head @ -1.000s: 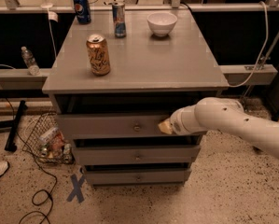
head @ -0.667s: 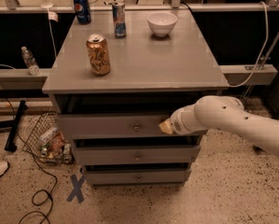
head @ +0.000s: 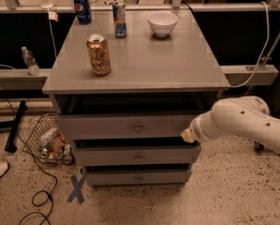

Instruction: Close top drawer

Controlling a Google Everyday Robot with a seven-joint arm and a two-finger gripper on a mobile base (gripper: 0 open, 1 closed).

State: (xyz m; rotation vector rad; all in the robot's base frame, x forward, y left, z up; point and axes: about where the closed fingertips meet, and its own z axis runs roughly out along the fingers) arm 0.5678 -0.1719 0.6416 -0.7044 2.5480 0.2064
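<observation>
Camera view: a grey cabinet on a speckled floor (head: 233, 191), its tabletop (head: 177, 60) bearing three cans, a Pepsi can (head: 82, 7), a slim can (head: 120, 19) and a gold can (head: 98, 55), and one white bowl (head: 162, 23). Of three drawers, the top drawer (head: 111, 125), centre frame, sits slightly pulled out. At centre right the gripper (head: 188, 135) touches the right end of its front; the gripper is shut.
</observation>
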